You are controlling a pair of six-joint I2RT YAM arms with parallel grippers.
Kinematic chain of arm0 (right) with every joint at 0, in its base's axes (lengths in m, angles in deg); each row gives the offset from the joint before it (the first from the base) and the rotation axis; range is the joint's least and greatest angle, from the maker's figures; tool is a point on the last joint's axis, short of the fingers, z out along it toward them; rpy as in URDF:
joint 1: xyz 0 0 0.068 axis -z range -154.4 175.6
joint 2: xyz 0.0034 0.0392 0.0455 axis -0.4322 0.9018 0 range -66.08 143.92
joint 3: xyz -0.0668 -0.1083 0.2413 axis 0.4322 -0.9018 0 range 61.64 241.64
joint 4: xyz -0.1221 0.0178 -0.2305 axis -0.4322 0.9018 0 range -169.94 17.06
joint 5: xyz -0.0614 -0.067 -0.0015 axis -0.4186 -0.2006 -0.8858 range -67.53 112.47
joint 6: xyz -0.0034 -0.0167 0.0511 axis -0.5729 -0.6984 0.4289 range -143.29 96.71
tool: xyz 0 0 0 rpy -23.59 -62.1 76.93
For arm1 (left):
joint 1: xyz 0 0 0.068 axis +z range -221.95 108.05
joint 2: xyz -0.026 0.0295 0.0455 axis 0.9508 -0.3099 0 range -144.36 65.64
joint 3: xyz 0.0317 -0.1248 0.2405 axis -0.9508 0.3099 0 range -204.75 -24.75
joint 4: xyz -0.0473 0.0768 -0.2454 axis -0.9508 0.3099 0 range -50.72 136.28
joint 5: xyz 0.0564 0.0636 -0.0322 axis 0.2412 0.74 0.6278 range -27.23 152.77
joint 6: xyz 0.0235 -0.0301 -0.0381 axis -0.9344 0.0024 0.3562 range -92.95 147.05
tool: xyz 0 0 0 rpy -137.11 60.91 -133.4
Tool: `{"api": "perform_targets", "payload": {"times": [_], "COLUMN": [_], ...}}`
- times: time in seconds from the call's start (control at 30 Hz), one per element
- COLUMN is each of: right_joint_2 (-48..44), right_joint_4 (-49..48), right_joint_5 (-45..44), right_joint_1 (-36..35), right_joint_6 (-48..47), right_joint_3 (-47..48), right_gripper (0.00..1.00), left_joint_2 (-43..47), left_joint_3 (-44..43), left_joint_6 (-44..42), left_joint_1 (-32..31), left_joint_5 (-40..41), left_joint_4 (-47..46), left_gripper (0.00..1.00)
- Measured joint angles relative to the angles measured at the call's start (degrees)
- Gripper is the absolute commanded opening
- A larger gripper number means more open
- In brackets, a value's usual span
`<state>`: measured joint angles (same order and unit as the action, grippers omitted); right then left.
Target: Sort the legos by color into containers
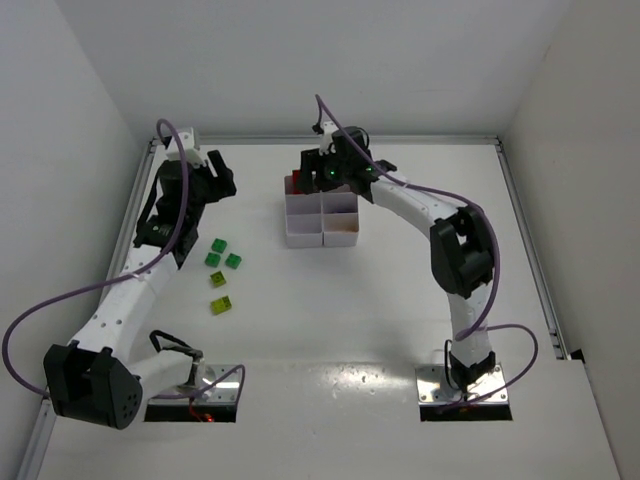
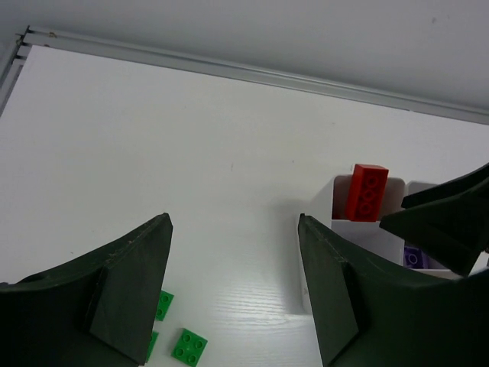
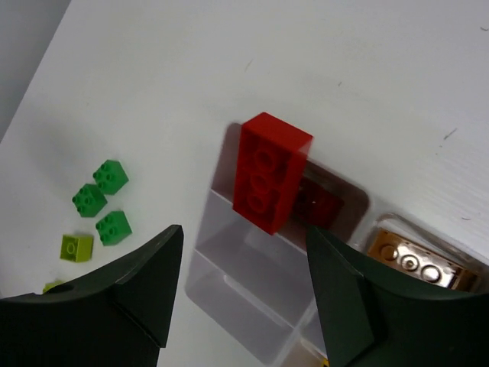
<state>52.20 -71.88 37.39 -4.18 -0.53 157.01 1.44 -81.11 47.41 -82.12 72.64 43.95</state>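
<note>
Legos (image 1: 233,261) lie loose on the white table (image 1: 330,320) inside white walls (image 1: 300,60); left hand (image 2: 233,229) and right hand (image 3: 244,237) spread, empty.

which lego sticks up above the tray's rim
The long red studded plastic brick in a corner compartment of the white plastic tray; the others lie below its walls.

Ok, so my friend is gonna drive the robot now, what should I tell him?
Left gripper: open, empty, over the table left of the tray.
Right gripper: open, empty, above the tray's far-left compartment.
Done: a red lego sticks up out of that compartment, with a second red one lying in there. A brown lego is in the next compartment.
Left to do: three green legos and two lime legos are loose on the table beside the left arm.
</note>
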Motion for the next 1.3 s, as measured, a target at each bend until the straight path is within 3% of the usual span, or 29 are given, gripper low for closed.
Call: {"api": "perform_targets", "payload": {"times": [0.23,0.57,1.0,1.07,1.2,1.3], "right_joint_2": [1.62,2.43,6.38,6.49,6.58,7.19], "right_joint_4": [0.24,-0.09,1.27,1.38,1.51,1.44], "right_joint_5": [-7.5,-16.39,-19.37,-19.41,-19.45,-19.43], "right_joint_1": [-4.22,-5.01,-5.35,-5.35,-5.35,-5.35], "right_joint_6": [2.49,1.7,1.27,1.27,1.2,1.22], "right_joint_3": [4.33,5.9,8.39,8.39,8.46,9.03], "right_gripper": [0.66,0.63,0.59,0.58,0.46,0.45], "left_joint_2": [0.04,0.04,-0.59,-0.66,-1.18,-1.81], "left_joint_3": [0.39,0.39,0.39,0.39,0.39,0.39], "left_joint_6": [0.79,1.2,1.36,1.36,1.36,1.36], "left_joint_1": [1.33,1.7,2.69,2.78,3.06,3.21], "left_joint_5": [-0.15,-0.7,-1.75,-1.79,-2.14,-2.25], "left_joint_4": [0.07,0.07,0.02,0.04,0.02,0.04], "left_gripper": [0.73,0.73,0.73,0.73,0.73,0.73]}}
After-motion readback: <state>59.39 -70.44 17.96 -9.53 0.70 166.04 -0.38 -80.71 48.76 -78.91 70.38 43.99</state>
